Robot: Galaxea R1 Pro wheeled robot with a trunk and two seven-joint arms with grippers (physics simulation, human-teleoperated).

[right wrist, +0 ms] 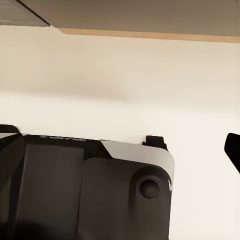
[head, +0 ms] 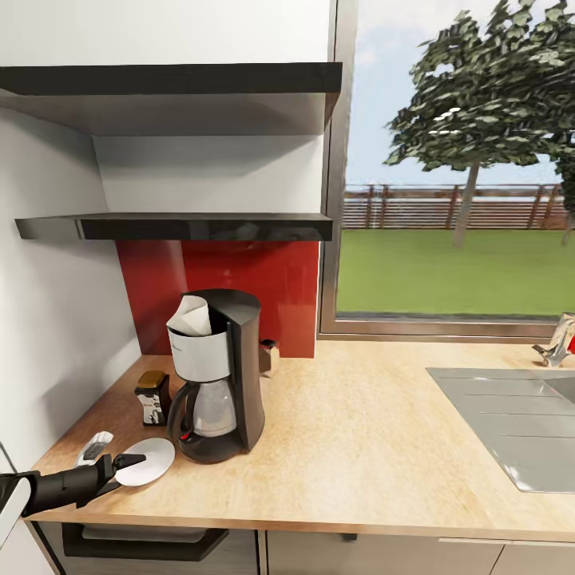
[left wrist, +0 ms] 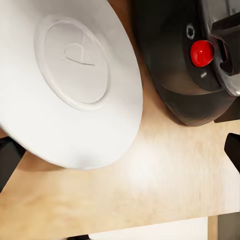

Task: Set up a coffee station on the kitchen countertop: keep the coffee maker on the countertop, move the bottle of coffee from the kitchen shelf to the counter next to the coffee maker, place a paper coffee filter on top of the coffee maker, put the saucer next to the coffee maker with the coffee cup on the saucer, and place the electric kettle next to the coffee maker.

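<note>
The coffee maker (head: 222, 375) stands on the kitchen countertop (head: 359, 431) near the left wall, and a white paper coffee filter (head: 192, 317) sits in its top. To its left is the bottle of coffee (head: 152, 397) with its gold lid. The saucer (head: 148, 461) lies flat in front of the bottle, close to the machine's base (left wrist: 175, 75). My left gripper (head: 121, 471) is open at the saucer's (left wrist: 70, 80) near edge. My right gripper (right wrist: 120, 150) is open, low beside the robot's dark body. The electric kettle is out of view.
A small pale object (head: 95, 446) lies by the left wall; I cannot tell whether it is the coffee cup. Black shelves (head: 176, 228) hang above the machine. A steel sink (head: 511, 423) and tap (head: 557, 345) are at the right, with bare wood between.
</note>
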